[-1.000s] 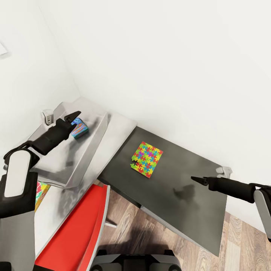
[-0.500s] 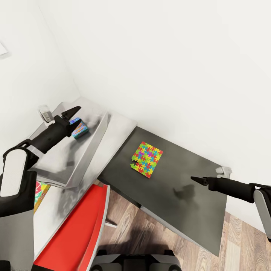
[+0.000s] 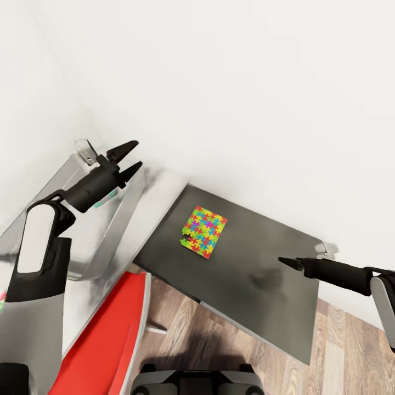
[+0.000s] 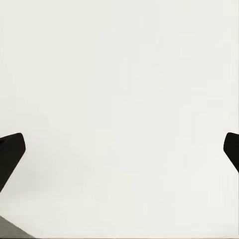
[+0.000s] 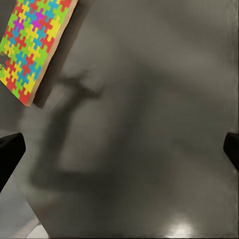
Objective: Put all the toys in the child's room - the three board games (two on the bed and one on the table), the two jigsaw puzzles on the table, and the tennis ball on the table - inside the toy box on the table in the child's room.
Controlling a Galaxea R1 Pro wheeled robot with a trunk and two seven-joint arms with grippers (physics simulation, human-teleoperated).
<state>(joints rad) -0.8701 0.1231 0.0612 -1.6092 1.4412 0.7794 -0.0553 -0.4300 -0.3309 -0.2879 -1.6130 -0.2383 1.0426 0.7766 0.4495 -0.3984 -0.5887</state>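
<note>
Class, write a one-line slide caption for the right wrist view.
Jigsaw puzzle lying flat on the table.

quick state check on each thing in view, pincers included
left pincer: open, empty, raised above the toy box
right pincer: looks shut in the head view, empty, above the table
jigsaw puzzle: lying flat on the table, untouched
toy box: upright on the table
table: dark top

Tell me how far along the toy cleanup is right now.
One colourful toy lies in the toy box, partly hidden behind the left arm. The left gripper is open and empty above the box; the right gripper holds nothing. One jigsaw puzzle lies on the table, waiting. A sliver of another toy is visible beside the box.
</note>
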